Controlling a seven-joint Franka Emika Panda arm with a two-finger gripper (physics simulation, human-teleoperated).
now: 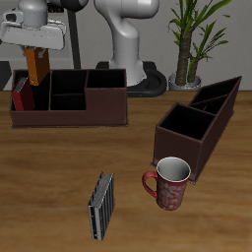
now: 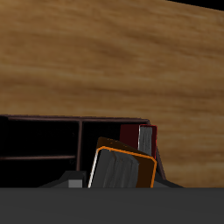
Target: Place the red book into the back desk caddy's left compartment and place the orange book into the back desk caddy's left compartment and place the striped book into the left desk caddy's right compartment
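My gripper [image 1: 36,51] is shut on the orange book [image 1: 37,66], holding it upright just above the end compartment of the back desk caddy [image 1: 74,116]. The red book [image 1: 20,95] stands upright inside that same compartment, beside the orange one. In the wrist view the orange book [image 2: 122,168] fills the space between my fingers, with the red book [image 2: 147,138] and the caddy's dark dividers [image 2: 80,140] behind it. The striped book [image 1: 100,205] stands upright on the table near the front edge. The left desk caddy [image 1: 202,133] sits at an angle, its compartments empty.
A red mug [image 1: 169,183] stands between the striped book and the left desk caddy. A potted plant [image 1: 192,39] and the robot's base [image 1: 128,49] are behind the caddies.
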